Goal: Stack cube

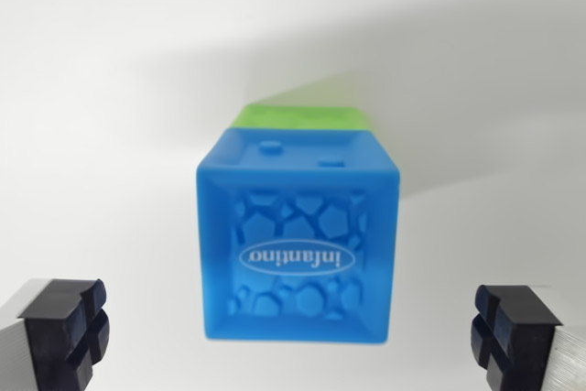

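Note:
A blue cube point(300, 240) fills the middle of the wrist view, its recessed top face showing a pebble pattern and an oval logo. It sits on top of a green cube point(302, 117), of which only an edge peeks out behind the blue one. My gripper point(293, 331) is open, its two black fingertips wide apart at the lower corners: one pad point(69, 327) at the wrist view's left, the other pad point(513, 331) at the wrist view's right. Neither pad touches the blue cube; there is a clear gap on both sides.
The cubes stand on a plain white surface point(110, 89). A soft shadow falls behind the stack toward the wrist view's right.

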Controlling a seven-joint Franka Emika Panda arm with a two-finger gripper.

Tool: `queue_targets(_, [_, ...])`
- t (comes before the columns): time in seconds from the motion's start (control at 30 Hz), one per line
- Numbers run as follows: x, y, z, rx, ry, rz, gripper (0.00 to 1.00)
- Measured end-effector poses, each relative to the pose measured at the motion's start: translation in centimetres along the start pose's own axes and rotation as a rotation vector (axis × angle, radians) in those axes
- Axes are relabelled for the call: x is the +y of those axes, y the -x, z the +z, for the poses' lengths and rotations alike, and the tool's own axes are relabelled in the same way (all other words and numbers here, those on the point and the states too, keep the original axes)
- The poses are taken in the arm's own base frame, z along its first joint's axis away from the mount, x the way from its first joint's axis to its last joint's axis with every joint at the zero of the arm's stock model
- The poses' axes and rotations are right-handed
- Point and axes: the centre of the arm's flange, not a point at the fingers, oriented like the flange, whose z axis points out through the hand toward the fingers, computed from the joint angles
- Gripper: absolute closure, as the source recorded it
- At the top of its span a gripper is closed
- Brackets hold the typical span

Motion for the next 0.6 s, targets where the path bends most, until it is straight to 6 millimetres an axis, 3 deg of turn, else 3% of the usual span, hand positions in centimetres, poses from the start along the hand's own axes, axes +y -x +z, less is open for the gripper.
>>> queue_targets(0.6, [0.0,0.1,-7.0,-0.001,-0.002,0.000,0.00])
